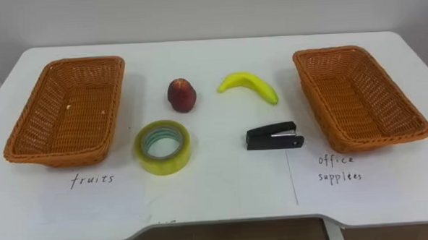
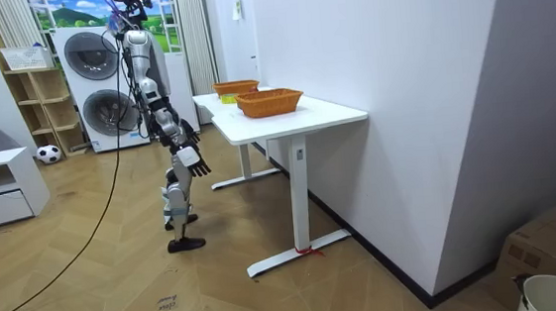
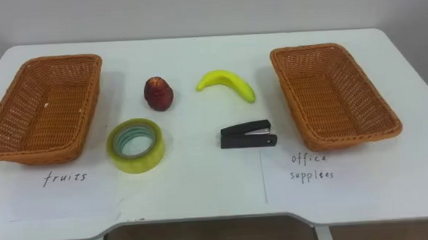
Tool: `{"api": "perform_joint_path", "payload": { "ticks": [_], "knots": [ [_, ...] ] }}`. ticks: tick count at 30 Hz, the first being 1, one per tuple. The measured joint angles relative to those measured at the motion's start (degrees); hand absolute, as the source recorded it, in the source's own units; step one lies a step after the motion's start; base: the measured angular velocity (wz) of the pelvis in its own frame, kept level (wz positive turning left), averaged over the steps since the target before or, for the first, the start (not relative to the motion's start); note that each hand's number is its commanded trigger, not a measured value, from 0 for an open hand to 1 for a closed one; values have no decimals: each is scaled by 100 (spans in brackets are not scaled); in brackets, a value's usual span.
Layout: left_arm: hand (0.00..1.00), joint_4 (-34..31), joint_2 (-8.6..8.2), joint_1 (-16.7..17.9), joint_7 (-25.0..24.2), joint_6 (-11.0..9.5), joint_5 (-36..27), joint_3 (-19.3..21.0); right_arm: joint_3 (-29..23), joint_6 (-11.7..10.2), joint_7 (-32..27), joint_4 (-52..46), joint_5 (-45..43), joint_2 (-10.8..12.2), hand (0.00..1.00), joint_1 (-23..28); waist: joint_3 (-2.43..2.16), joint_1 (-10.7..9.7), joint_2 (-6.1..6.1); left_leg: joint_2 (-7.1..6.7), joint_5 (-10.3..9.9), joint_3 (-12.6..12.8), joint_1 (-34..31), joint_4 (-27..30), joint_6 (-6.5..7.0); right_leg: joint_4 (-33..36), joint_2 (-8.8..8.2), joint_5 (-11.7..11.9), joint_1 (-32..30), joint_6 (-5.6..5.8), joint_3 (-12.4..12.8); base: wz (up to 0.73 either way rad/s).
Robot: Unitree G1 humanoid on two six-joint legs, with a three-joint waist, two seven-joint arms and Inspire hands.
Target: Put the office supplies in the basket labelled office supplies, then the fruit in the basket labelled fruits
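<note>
I see a white table [image 1: 225, 199] by a pale wall, the robot standing at its edge with arms hanging. In the room view, the right hand [image 2: 196, 163] hangs with fingers loosely spread, holding nothing. I cannot tell the fingers of the left hand [image 2: 185, 135]. On the table between the left basket [image 1: 27, 146] and the right basket [image 1: 417, 122] lie a red fruit [image 1: 182, 94], a banana [image 1: 250, 84], a tape roll [image 1: 174, 159] and a stapler [image 1: 273, 137], all apart.

Rough woven orange-brown wicker fruits basket [image 1: 26, 121] and office-supplies basket [image 1: 387, 116]; smooth matt white bench [image 1: 224, 188]; glossy translucent yellow tape roll [image 1: 163, 160]; dull black plastic stapler [image 1: 271, 137].
</note>
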Motion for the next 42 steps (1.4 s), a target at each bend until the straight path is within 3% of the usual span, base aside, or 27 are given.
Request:
{"api": "perform_joint_path", "payload": {
  "ticks": [7,21,24,27,33,42],
  "knots": [
    [0,4,-1,10,123,-73,23,42,14,-1,55,28,64,-1,0,-7,12,15,-15,-5,0,-1,1,2,0,-17,-4,-2,0,3,3,0],
    [0,110,-8,38,242,-29,5,176,-13,67,-89,112,302,17,0,29,11,-8,-29,-13,-1,-18,-13,1,0,-91,-5,-6,-10,7,1,0],
    [0,115,-15,46,232,61,-1,355,-386,83,-99,128,402,21,0,89,-1,-55,-58,-20,-7,-49,-34,0,-1,-107,-4,-11,5,12,14,6],
    [0,104,-3,108,246,70,3,552,-733,86,-263,162,604,15,0,210,21,-89,-92,-23,-7,-47,10,0,-1,-110,-5,-11,11,13,16,1],
    [0,98,33,158,384,68,7,751,-1371,154,-607,268,1134,9,0,383,14,-195,-178,-22,-11,-37,12,0,-3,-104,-5,-12,9,13,21,0],
    [0,-48,135,263,457,45,151,1276,-2548,152,-1339,-365,1577,-69,0,588,25,-338,-209,-15,-36,12,51,5,11,-8,-6,-23,-3,16,93,-3]
  ]
}}
